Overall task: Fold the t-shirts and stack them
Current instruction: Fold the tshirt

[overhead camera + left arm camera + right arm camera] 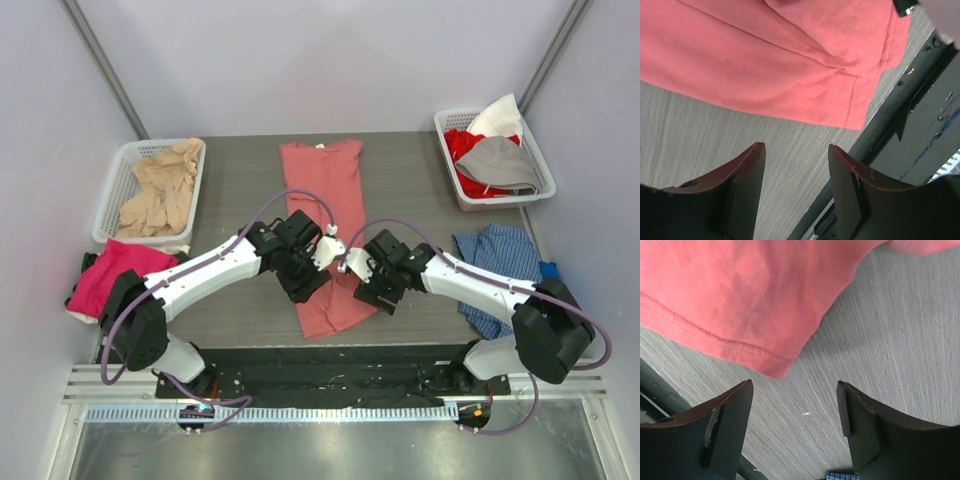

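The left fingers (751,167) and right fingers (737,402) each stood apart, gripping nothing, above the counter (240,180). The salmon-red t-shirt (325,190), folded to a long strip, lay flat just beyond both pairs, one hem corner ahead of each, untouched.

Seen from above, the salmon-red t-shirt (322,180) is hidden mid-length; both wrist views crop it.
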Controlling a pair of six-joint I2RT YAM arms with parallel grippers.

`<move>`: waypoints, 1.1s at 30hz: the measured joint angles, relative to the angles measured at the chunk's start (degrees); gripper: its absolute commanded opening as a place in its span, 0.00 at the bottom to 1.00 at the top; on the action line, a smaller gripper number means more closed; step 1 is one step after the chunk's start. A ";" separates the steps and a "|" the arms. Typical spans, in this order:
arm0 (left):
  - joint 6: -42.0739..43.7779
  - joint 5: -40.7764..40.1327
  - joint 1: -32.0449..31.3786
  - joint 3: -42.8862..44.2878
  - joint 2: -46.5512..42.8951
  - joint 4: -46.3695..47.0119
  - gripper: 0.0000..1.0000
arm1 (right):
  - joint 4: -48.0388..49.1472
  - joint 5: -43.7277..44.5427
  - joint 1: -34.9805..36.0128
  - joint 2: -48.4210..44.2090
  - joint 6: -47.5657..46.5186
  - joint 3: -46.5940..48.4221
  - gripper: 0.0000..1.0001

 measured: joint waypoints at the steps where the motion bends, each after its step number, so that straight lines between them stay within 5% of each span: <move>1: 0.00 0.09 -0.07 -0.24 0.00 -0.07 0.58 | -0.26 -0.20 0.00 0.11 -0.33 0.00 0.74; 12: -6.84 7.67 -0.11 -4.42 2.69 5.86 0.55 | -1.57 -3.58 -4.33 0.37 -3.54 -0.96 0.73; 19: -9.81 13.18 -1.77 -8.68 1.92 6.99 0.56 | 3.56 -7.58 -13.66 -3.06 -0.81 -2.49 0.73; 33: -10.08 7.39 1.31 -8.07 5.88 7.96 0.56 | 5.95 -9.94 -15.26 -5.42 0.94 -2.51 0.73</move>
